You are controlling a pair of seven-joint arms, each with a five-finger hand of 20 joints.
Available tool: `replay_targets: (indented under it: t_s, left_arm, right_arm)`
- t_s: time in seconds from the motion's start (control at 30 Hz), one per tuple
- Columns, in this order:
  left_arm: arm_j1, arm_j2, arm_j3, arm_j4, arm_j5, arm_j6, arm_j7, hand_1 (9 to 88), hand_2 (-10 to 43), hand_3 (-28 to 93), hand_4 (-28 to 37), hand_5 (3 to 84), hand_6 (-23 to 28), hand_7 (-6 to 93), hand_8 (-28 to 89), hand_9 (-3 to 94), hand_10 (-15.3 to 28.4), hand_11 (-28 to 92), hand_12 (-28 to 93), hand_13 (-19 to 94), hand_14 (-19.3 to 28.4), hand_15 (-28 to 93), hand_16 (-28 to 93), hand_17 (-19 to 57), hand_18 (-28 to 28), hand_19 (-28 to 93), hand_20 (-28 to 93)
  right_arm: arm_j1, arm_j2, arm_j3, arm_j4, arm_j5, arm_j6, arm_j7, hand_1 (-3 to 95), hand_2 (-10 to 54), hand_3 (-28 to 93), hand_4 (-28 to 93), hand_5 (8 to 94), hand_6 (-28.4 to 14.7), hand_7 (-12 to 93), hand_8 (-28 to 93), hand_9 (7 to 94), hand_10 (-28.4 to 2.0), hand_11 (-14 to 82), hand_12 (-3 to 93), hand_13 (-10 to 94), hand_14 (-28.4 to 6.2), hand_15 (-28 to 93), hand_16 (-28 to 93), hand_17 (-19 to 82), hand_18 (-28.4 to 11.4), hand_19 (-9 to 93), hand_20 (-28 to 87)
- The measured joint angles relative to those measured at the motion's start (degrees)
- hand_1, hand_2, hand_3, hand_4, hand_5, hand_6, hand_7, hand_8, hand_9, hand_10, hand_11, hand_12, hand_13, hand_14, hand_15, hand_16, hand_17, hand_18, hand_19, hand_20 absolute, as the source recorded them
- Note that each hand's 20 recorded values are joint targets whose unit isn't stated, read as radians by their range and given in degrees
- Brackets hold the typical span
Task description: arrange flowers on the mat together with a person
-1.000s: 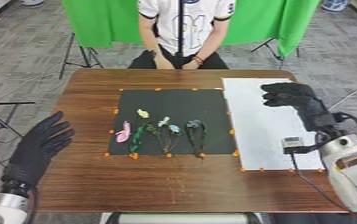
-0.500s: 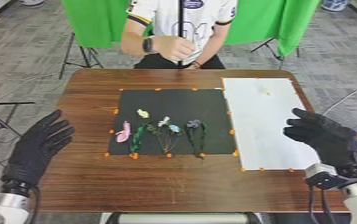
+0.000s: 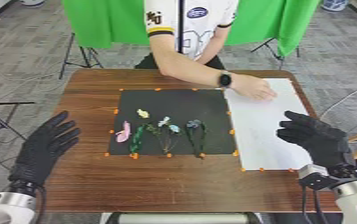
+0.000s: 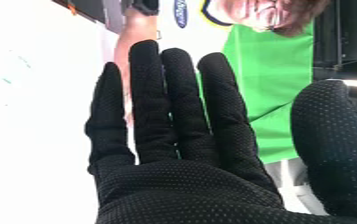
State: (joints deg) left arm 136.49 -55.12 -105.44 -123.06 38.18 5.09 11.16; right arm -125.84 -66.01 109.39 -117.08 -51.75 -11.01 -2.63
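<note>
In the head view, my left hand (image 3: 43,147) is open over the table's left edge. My right hand (image 3: 318,140) is open and empty beside the right edge of the white mat (image 3: 263,135). A person's hand (image 3: 254,89) rests on that mat's far part, hiding what lies under it. On the dark mat (image 3: 148,98) lie a pink flower (image 3: 123,132), a yellow one (image 3: 142,113), a white one (image 3: 164,121), a light blue one (image 3: 174,128) and a grey-blue one (image 3: 194,123), with green stems. In the right wrist view, my right hand (image 4: 183,185) has straight fingers.
Orange markers line both mats on the wooden table (image 3: 166,185). The person's forearm (image 3: 189,70) crosses the table's far edge. Behind the person hangs a green cloth (image 3: 272,25), and a tripod (image 3: 84,57) stands on the floor.
My right hand drew back from over the white mat to its right edge. The person's hand came from the body onto that mat, where a small yellowish thing lay. My left hand stayed about still.
</note>
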Motion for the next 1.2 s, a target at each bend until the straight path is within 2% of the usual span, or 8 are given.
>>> replay_targets:
  t_s: [0.13,0.33,0.53,0.73,1.2]
  left_arm:
    - [-0.78,0.15,0.04,0.12,0.07,-0.16,-0.33,26.2,0.0,70,-17.7,29.0,2.4,20.1,-9,26.2,11.6,22,18,22,14.5,32,1,-7.9,21.4,47,8]
    - [-0.43,0.09,0.01,0.08,0.07,-0.16,-0.64,26.1,-0.1,70,-17.7,29.0,2.4,20.2,-9,26.2,11.6,22,18,22,14.5,32,1,-7.9,21.3,47,8]
    - [-1.06,0.21,0.17,0.15,0.07,-0.29,-0.94,26.1,0.0,70,-17.6,29.1,2.5,20.1,-10,26.2,11.6,22,18,22,14.5,32,1,-7.9,21.3,47,8]
    - [-0.25,0.16,0.01,0.00,0.08,-0.27,-0.94,26.2,0.0,70,-17.7,29.1,2.5,20.1,-9,26.2,11.7,22,18,22,14.5,32,1,-8.0,21.4,47,8]
    - [0.04,0.20,-0.29,-0.04,0.05,-0.19,-0.89,26.1,-0.1,70,-17.7,29.1,2.4,20.3,-10,26.3,11.8,22,18,22,14.6,32,1,-7.9,21.3,47,8]
  right_arm:
    - [0.22,-0.09,-0.17,0.02,-0.27,-0.27,0.33,10.9,11.5,90,-20,51.4,-3.6,18,-10,51.2,-15.5,17.8,24.3,42,-13.8,41,23,13,-21.2,54,32]
    - [0.29,-0.50,-0.40,0.08,-0.46,-0.52,0.57,11.0,11.6,90,-20,51.6,-3.6,18,-10,51.4,-15.6,18.0,24.3,42,-13.7,41,23,13,-21.1,54,32]
    - [1.97,-0.72,-1.87,0.90,-0.90,-0.52,0.42,11.1,11.7,90,-21,51.7,-3.6,18,-10,51.4,-15.6,18.0,24.2,42,-13.7,41,23,13,-21.1,54,32]
    - [3.37,-1.10,-2.70,1.10,-1.14,-0.45,0.52,11.2,11.9,90,-20,51.7,-3.6,18,-10,51.4,-15.6,18.0,24.2,42,-13.7,41,23,13,-21.1,54,32]
    - [4.33,-1.11,-3.25,1.30,-1.52,-0.08,0.59,11.3,11.7,90,-21,51.6,-3.6,18,-10,51.1,-15.7,17.9,24.1,42,-13.7,41,22,13,-21.1,54,32]
